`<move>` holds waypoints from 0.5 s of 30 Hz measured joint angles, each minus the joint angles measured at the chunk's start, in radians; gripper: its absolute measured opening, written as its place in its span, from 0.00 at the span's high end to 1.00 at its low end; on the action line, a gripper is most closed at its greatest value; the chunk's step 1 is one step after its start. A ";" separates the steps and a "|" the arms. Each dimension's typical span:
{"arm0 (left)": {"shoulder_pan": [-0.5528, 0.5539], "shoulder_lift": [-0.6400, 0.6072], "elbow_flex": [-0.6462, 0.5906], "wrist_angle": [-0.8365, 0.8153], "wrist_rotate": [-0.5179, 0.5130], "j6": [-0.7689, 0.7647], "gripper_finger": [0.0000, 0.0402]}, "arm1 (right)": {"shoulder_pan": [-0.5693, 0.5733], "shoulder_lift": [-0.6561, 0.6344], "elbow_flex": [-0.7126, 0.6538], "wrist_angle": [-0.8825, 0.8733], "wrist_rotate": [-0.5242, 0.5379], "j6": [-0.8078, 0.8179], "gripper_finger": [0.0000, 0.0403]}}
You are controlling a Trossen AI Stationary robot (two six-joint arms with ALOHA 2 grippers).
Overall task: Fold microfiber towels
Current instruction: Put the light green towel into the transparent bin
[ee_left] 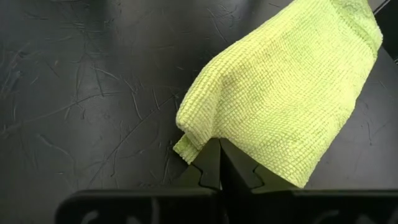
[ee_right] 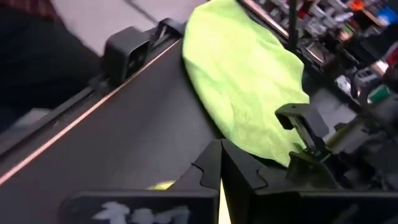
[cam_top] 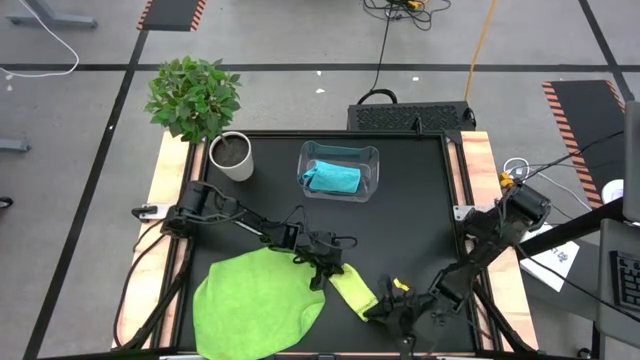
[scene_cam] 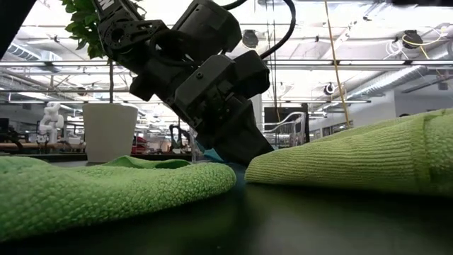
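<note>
The left gripper (cam_top: 327, 268) sits low over the middle of the black worktop (cam_top: 410, 230), its fingers (ee_left: 211, 171) pressed together and pinching one end of the pale yellow-green towel (cam_top: 354, 291). From the left wrist view that towel (ee_left: 283, 93) lies folded into a narrow strip running away from the pinched tips. In the low view the dark gripper body (scene_cam: 237, 142) comes down right to the surface in the gap between the two green cloths.

The right gripper (cam_top: 378, 313) is down near the front edge of the worktop, at the other end of the same yellow-green strip. Its fingers (ee_right: 214, 171) are closed tight against each other; whether they have any cloth between them I cannot tell.

The bright green towel (cam_top: 255, 305) lies spread out and rumpled on the front left part of the worktop, its near edge reaching the front rim, and its upper right edge is just beside the left gripper. From the right wrist view it (ee_right: 249, 74) shows as a broad rounded sheet along the worktop's edge.

The turquoise blue towel (cam_top: 333, 177) is bunched inside the clear plastic bin (cam_top: 370, 160) near the back of the worktop. A white pot (cam_top: 232, 157) with a leafy plant (cam_top: 193, 97) stands at the back left corner.
</note>
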 joint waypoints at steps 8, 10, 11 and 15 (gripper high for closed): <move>0.001 0.001 -0.001 0.008 -0.010 -0.010 0.99 | 0.022 -0.036 0.014 -0.042 -0.018 0.079 0.87; 0.001 0.002 -0.001 0.012 -0.013 -0.012 0.99 | 0.015 -0.029 0.014 -0.043 -0.035 0.142 0.78; 0.002 0.002 -0.001 0.014 -0.013 -0.012 0.99 | 0.009 -0.024 0.014 -0.042 -0.045 0.172 0.73; 0.008 0.002 -0.001 0.017 -0.013 -0.027 0.98 | -0.016 0.006 0.045 -0.119 -0.093 0.293 0.52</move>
